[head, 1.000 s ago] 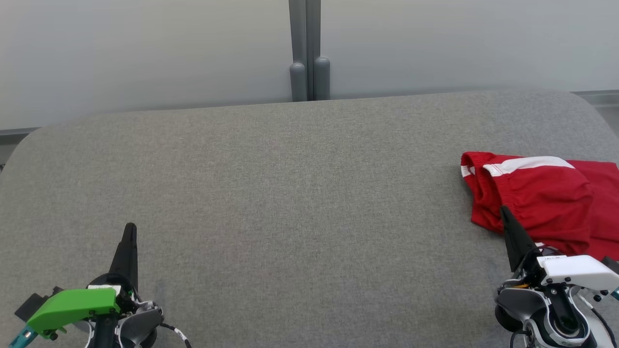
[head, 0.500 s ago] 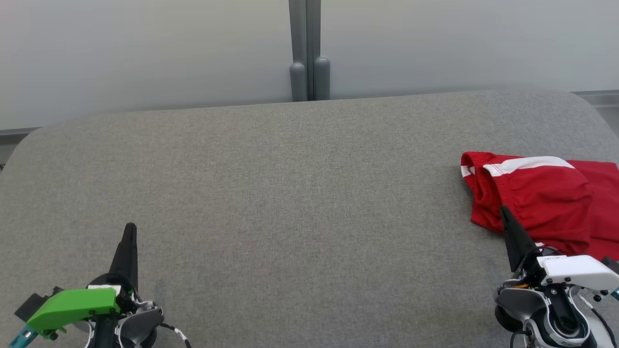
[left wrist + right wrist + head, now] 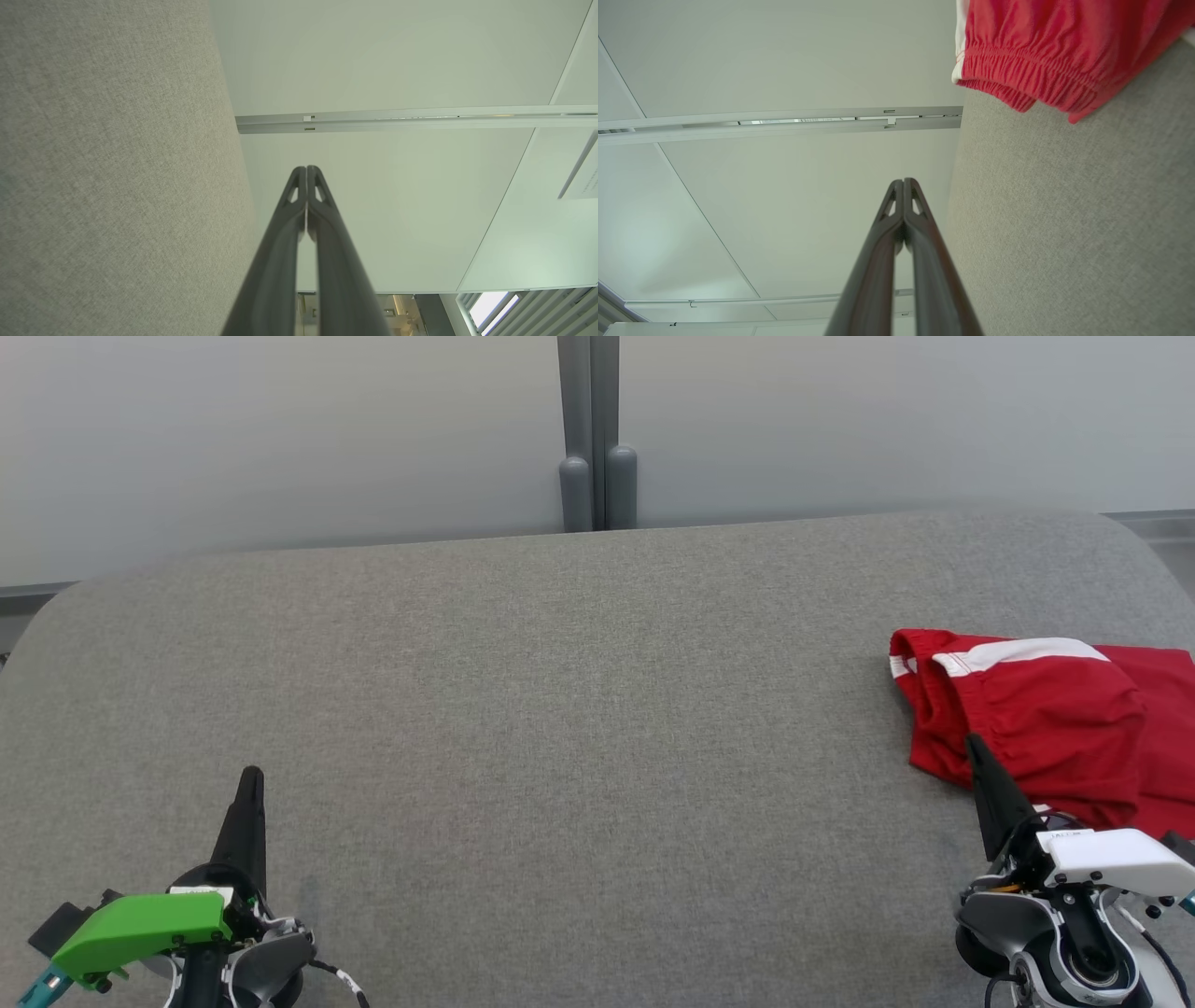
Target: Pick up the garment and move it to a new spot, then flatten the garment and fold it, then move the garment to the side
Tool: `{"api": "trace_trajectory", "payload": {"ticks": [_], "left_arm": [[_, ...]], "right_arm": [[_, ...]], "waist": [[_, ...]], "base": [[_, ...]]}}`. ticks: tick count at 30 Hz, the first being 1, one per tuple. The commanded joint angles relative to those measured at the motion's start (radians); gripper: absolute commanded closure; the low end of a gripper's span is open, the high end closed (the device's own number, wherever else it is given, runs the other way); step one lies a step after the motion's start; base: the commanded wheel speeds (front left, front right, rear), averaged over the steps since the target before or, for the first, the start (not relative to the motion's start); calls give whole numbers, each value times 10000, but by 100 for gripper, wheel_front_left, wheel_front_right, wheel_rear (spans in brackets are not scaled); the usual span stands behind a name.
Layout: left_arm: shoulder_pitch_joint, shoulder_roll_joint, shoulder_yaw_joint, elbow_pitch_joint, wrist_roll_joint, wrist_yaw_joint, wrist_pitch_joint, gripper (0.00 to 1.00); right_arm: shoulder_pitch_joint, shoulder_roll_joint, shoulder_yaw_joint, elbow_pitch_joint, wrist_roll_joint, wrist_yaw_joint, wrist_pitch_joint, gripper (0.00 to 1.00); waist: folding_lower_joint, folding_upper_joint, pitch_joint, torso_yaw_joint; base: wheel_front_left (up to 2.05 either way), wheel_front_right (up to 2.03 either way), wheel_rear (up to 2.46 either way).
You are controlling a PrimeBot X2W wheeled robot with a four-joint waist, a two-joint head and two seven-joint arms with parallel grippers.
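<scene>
Lying rumpled at right on the bench [image 3: 560, 709], the garment [image 3: 1036, 719] either awaits pickup or is set aside; left pincer [image 3: 250, 777] and right pincer [image 3: 973, 744] closed, empty.

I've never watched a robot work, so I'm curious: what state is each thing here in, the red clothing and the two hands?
Red garment: bunched up, not flat, lying at the right end of the grey padded table, held by neither hand.
Left hand: shut, holding nothing.
Right hand: shut, holding nothing, close to the garment.
</scene>
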Motion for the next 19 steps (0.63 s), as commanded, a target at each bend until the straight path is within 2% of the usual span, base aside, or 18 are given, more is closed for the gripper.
{"api": "trace_trajectory", "payload": {"ticks": [1,19], "left_arm": [[-121,67,38,-31,-15,-63,32,100],[-121,67,38,-32,-15,-63,32,100]], "right_arm": [[125,-45,-18,-41,58,4,35,100],[125,-45,-18,-41,59,4,34,100]], "waist": [[0,-1,0,0],[0,-1,0,0]], "base": [[0,0,0],[0,0,0]]}}
